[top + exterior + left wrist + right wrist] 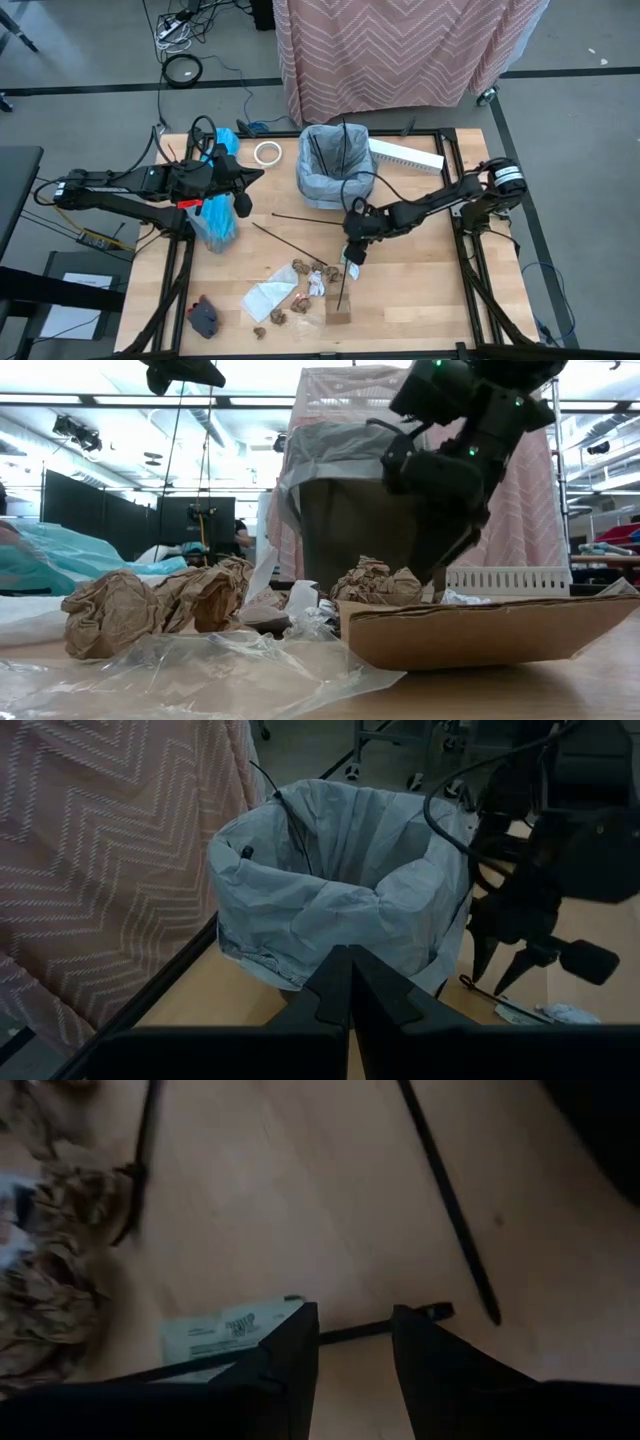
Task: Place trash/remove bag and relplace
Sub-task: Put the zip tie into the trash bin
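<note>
Grey plastic lines the bin at the back of the wooden table, its bag folded over the rim so the mouth stays wide for litter; thin dark sticks already lean inside. The right gripper hangs low over the table in front of the bin, its fingers parted a little above a dark stick and a printed wrapper, holding nothing, probably lining up to pinch one of them. Crumpled brown paper wads, white paper and a cardboard scrap lie scattered nearer the front edge. The left gripper waits clenched beside the turquoise replacement bag, well clear.
</note>
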`<state>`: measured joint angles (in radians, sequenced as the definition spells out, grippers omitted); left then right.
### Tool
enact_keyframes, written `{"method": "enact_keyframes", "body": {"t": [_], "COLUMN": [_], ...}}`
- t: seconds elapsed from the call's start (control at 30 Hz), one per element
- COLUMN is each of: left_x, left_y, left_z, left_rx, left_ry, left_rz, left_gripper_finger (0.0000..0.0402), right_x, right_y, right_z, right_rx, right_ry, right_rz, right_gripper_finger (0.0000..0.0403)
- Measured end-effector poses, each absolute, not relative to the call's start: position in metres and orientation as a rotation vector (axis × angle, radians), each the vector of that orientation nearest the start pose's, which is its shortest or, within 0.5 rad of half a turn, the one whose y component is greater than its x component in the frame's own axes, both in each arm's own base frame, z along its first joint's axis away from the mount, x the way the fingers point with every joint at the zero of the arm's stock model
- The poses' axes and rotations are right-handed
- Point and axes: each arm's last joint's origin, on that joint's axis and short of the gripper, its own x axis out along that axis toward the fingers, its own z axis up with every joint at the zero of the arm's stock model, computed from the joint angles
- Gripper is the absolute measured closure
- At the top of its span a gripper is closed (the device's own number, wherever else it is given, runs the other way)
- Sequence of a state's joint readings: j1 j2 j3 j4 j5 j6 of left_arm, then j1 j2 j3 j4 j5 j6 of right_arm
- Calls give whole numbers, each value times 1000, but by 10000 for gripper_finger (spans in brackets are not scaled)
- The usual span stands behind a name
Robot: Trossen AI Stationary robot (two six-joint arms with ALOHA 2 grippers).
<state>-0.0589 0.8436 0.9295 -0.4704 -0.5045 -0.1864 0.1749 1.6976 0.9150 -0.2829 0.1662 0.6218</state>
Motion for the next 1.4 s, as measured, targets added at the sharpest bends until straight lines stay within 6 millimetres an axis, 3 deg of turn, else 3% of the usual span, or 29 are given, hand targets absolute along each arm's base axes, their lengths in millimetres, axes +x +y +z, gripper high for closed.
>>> {"method": "enact_keyframes", "body": {"t": [0.4,0.77,0.97,1.1,1.4], "left_x": [169,169,169,169,169], "left_y": [4,5,5,5,5], "left_z": [345,345,345,345,345], "left_rx": [-62,-58,-40,-40,-37], "left_ry": [347,349,354,353,354], "left_rz": [491,498,494,494,493], "left_gripper_finger": [387,387,387,387,387], "right_x": [312,308,292,281,297], "right_y": [44,62,68,68,54], "right_z": [147,151,157,166,167], "right_rx": [481,560,596,589,685], "right_ry": [960,932,950,872,738], "right_rz": [-502,-510,-650,-784,-800], "right_gripper_finger": [296,299,306,307,299]}}
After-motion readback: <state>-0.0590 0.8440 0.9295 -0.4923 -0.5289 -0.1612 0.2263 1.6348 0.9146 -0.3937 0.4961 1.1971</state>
